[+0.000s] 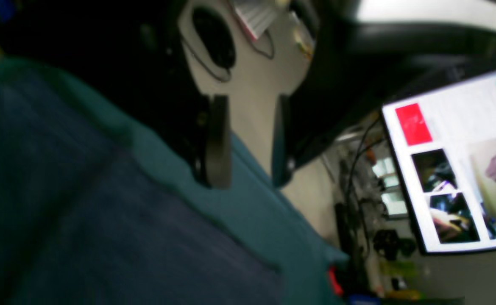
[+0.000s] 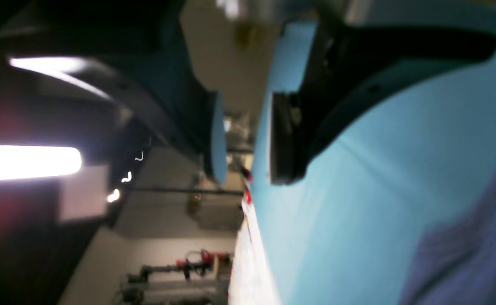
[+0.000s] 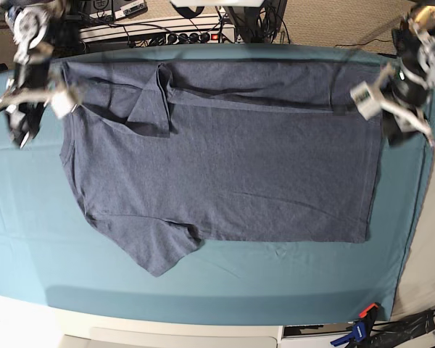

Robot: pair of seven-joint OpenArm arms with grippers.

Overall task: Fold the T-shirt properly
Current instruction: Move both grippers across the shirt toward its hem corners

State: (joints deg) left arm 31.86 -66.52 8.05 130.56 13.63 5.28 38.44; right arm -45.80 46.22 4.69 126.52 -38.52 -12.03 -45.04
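Note:
The slate-blue T-shirt (image 3: 225,174) lies spread flat on the teal table cloth (image 3: 275,279). Its far edge is folded over in a band, one sleeve (image 3: 148,105) is folded inward, and the other sleeve (image 3: 159,250) sticks out toward the front. My left gripper (image 3: 406,134) hovers just off the shirt's right edge; in the left wrist view it (image 1: 250,178) is open and empty, with the shirt (image 1: 104,228) below it. My right gripper (image 3: 20,129) is beside the shirt's left edge; in the right wrist view it (image 2: 246,178) is open and empty, with the shirt (image 2: 477,237) off to the side.
A power strip and cables (image 3: 167,32) run behind the table's far edge. A red and blue clamp (image 3: 362,317) sits at the front right corner. A lit monitor (image 1: 455,161) stands beyond the table on the left arm's side.

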